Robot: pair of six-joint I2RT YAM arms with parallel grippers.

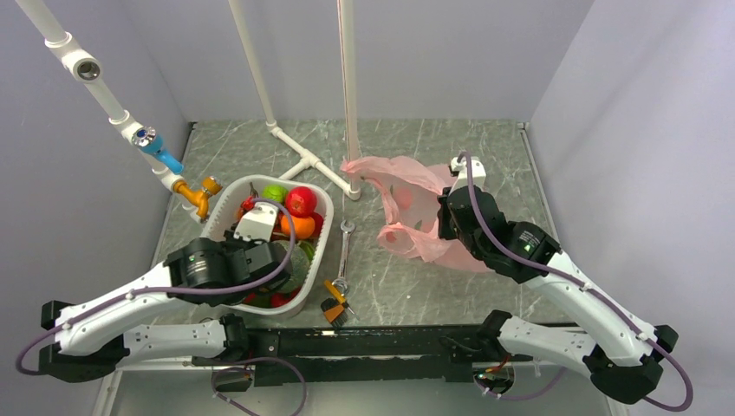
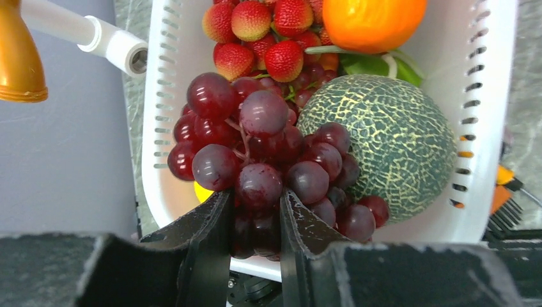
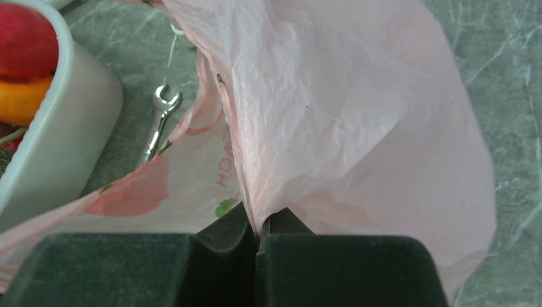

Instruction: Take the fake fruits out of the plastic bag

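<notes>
The red fruit [image 1: 301, 201], orange fruit [image 1: 300, 226] and light green fruit [image 1: 275, 192] lie in the white basket [image 1: 321, 238] at the left. My left gripper [image 2: 255, 199] is above the basket's near end and is shut on the purple grape bunch [image 2: 255, 137], next to the netted melon [image 2: 383, 144]. The orange fruit [image 2: 374, 22] shows at the far end. The pink plastic bag [image 1: 407, 204] lies crumpled right of centre. My right gripper [image 3: 259, 224] is shut on a fold of the bag [image 3: 332, 109], lifting it. Whatever is inside the bag is hidden.
A steel wrench [image 1: 345, 251] and an orange-black brush [image 1: 334, 303] lie between the basket and the bag. White pipes [image 1: 308, 160] stand behind them, and an orange-tipped fitting [image 1: 198, 195] hangs by the basket's left rim. Strawberries [image 2: 268, 38] fill part of the basket.
</notes>
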